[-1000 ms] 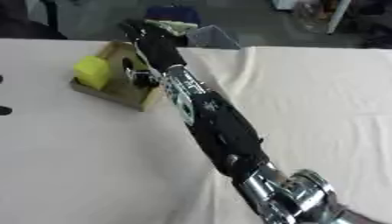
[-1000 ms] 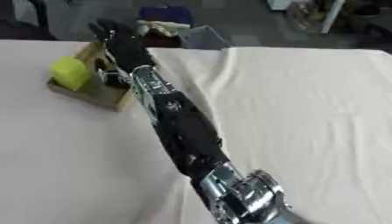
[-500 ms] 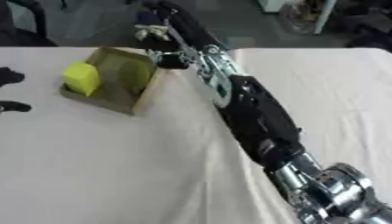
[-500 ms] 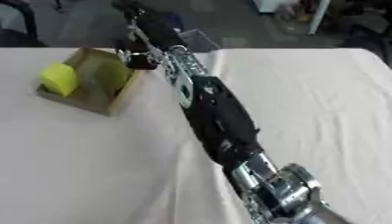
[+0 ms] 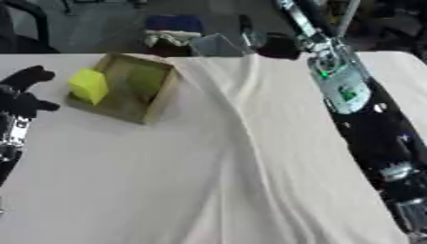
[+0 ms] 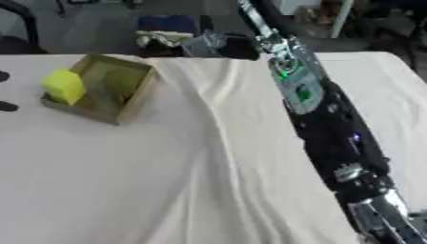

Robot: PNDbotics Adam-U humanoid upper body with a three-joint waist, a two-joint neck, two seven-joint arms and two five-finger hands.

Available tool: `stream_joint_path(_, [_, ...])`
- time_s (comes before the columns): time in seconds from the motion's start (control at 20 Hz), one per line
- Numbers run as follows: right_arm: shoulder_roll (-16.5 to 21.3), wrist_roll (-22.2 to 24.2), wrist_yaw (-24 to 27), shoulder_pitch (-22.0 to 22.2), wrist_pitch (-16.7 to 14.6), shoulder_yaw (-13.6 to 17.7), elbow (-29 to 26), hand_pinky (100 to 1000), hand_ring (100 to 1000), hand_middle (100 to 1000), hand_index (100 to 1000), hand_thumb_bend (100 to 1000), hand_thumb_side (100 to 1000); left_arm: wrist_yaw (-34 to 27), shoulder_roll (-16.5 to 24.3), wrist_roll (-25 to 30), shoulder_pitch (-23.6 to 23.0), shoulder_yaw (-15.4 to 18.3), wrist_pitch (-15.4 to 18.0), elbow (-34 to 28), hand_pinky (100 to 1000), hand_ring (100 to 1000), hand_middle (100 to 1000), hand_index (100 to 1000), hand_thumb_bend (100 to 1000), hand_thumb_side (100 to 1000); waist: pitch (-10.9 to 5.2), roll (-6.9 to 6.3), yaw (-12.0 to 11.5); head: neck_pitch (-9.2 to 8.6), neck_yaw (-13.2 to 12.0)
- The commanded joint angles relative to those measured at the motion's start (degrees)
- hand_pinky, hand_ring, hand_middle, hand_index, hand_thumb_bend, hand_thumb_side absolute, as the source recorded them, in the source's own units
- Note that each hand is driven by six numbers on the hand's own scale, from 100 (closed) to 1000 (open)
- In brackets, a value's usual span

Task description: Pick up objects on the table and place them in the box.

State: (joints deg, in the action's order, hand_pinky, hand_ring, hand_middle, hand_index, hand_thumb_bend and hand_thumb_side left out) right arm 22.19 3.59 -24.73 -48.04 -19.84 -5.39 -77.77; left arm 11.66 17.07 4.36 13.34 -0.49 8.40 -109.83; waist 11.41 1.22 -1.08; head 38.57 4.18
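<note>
While the left robot hand (image 5: 23, 93) rests apparently half-curled, empty, the yellow block (image 5: 88, 86) sits beside it in the box (image 5: 155, 100).

Our right arm (image 5: 354, 102) rises from the lower right corner and stretches up toward the top edge, where it leaves the views, so we see only part of its hand. Our left hand (image 5: 21, 93) shows at the left edge, dark, its fingers relaxed and holding nothing.

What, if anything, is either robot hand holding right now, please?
Nothing visible: the left robot hand beside the box holds nothing, and the right robot hand is partly out of view past the top edge. The yellow object sits in the box.
</note>
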Motion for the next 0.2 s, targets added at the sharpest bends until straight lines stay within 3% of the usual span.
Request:
stream_joint_path(0.05, [5.44, 0.17, 6.94, 3.50, 1.89, 3.37, -7.72, 925, 948, 779, 907, 100, 361, 0.50, 1.49, -0.97, -0.31, 1.08, 0.16, -0.25, 689, 950, 789, 900, 126, 880, -1.29, -0.15, 0.63, 0.59, -1.15])
stream_joint_path(0.2, [8.35, -1.30, 10.83, 10.67, 3.14, 7.84, -11.54, 924, 950, 776, 901, 100, 382, 0.98, 1.70, -2.06, -1.23, 2.05, 0.20, 0.19, 688, 948, 788, 897, 120, 878, -1.68, -0.12, 1.80, 0.95, -2.04])
